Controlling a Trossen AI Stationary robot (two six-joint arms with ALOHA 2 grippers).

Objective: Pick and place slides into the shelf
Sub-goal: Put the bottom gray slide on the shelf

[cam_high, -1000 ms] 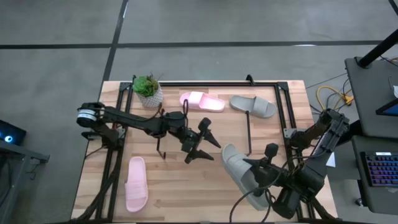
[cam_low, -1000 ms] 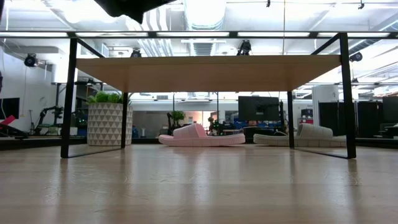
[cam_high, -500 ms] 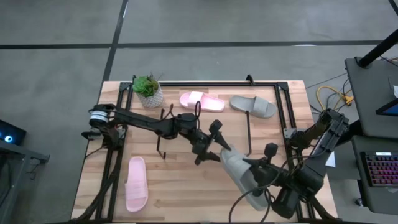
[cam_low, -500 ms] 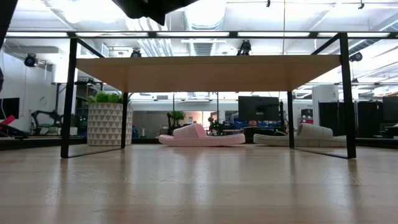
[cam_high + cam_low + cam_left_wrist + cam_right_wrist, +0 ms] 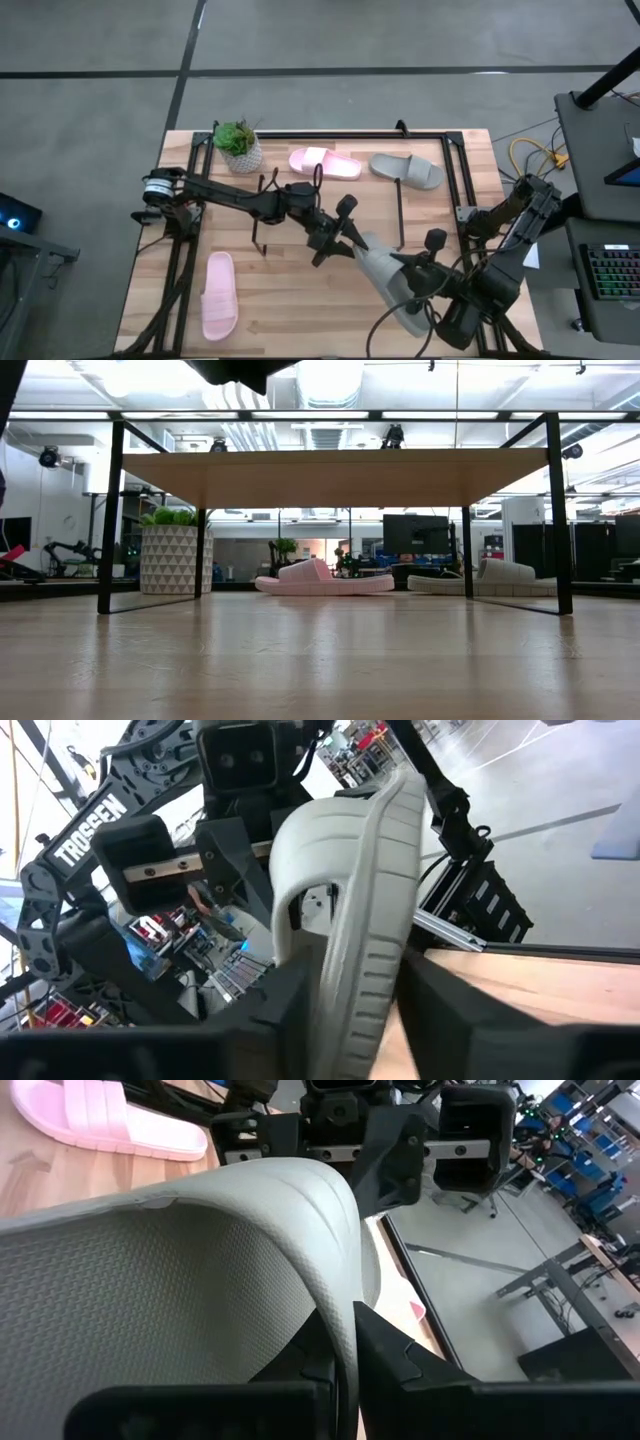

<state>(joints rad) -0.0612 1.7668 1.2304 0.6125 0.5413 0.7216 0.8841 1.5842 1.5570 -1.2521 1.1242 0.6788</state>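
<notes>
We see the grey slide (image 5: 385,278) mid-tabletop (image 5: 290,300), held between both arms. Right gripper (image 5: 345,1342) is clamped on its edge. Left gripper (image 5: 352,243) straddles the opposite end, fingers (image 5: 285,1005) either side of the sole; can't tell if it's gripping.

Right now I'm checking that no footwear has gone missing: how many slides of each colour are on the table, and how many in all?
Pale pink slides: 2 (one by the plant, one near the left front corner)
Grey slides: 2 (one beside the far pink one, one held between both arms' fingers)
Total: 4
</notes>
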